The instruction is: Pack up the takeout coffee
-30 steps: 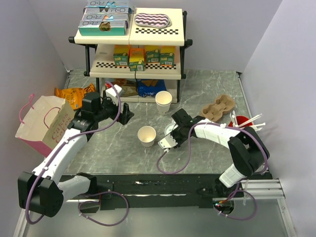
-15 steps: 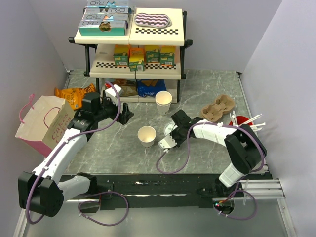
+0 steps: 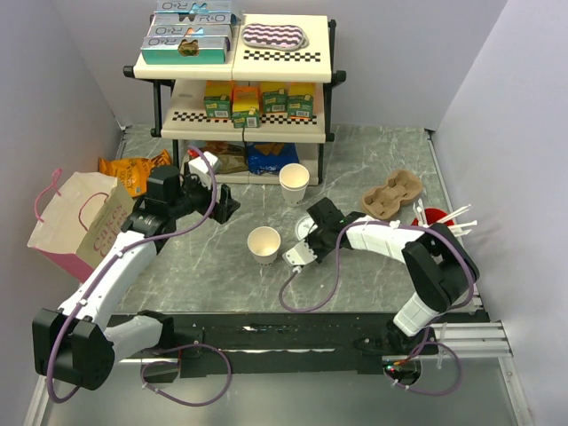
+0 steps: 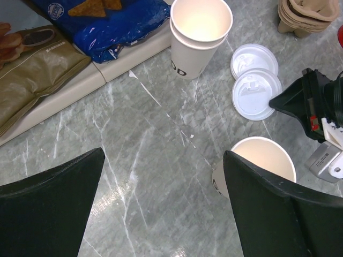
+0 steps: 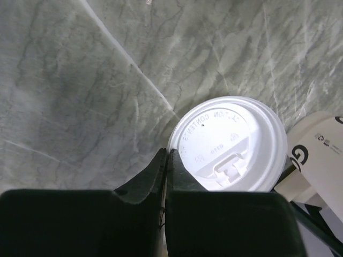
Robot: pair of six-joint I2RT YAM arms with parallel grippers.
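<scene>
**Tool check, right arm at lid**

Right tool is closed, its tips at the rim of a white lid lying flat on the worktop; you cannot tell whether it pinches the rim. Left tool gapes open, empty. Lidless cup stands just beside the lid, and stacked cups stand beyond.

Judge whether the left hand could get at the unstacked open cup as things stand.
Probably yes. The left hand is open above the table, and the open cup stands uncovered just beneath one finger. The right hand sits close by at a lid, so that side is tight.
</scene>
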